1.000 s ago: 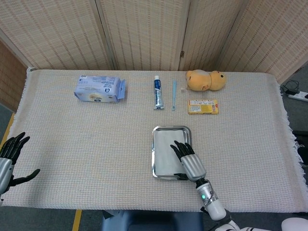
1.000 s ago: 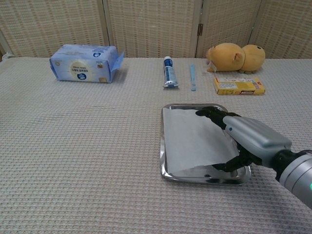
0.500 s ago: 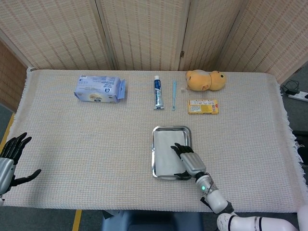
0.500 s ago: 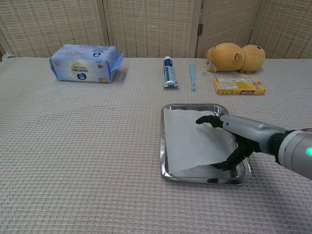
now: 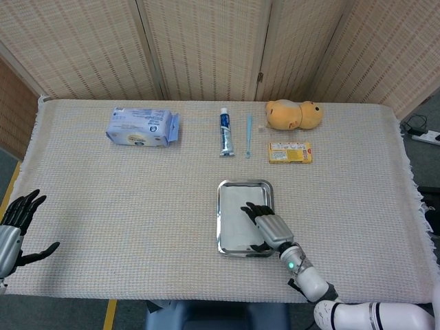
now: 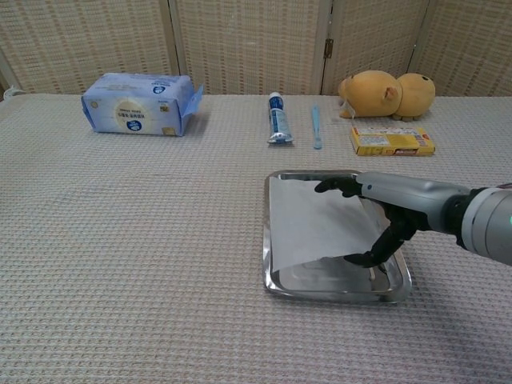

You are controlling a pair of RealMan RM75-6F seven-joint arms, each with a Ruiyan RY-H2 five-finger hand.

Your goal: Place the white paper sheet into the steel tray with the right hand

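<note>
The steel tray lies in the middle of the table. The white paper sheet is inside it, flat at the far end and raised a little at its near edge. My right hand reaches over the tray's right side and holds the sheet. Its fingers stretch across the sheet's far right part, and its thumb sits at the near right corner. My left hand hangs off the table's left edge with fingers spread, holding nothing.
Along the back of the table lie a blue wipes pack, a toothpaste tube, a blue toothbrush, a yellow plush toy and a yellow box. Woven screens stand behind.
My right hand has risen slightly. The sheet's near edge came with it, baring the tray's near floor. The left hand has barely moved.
</note>
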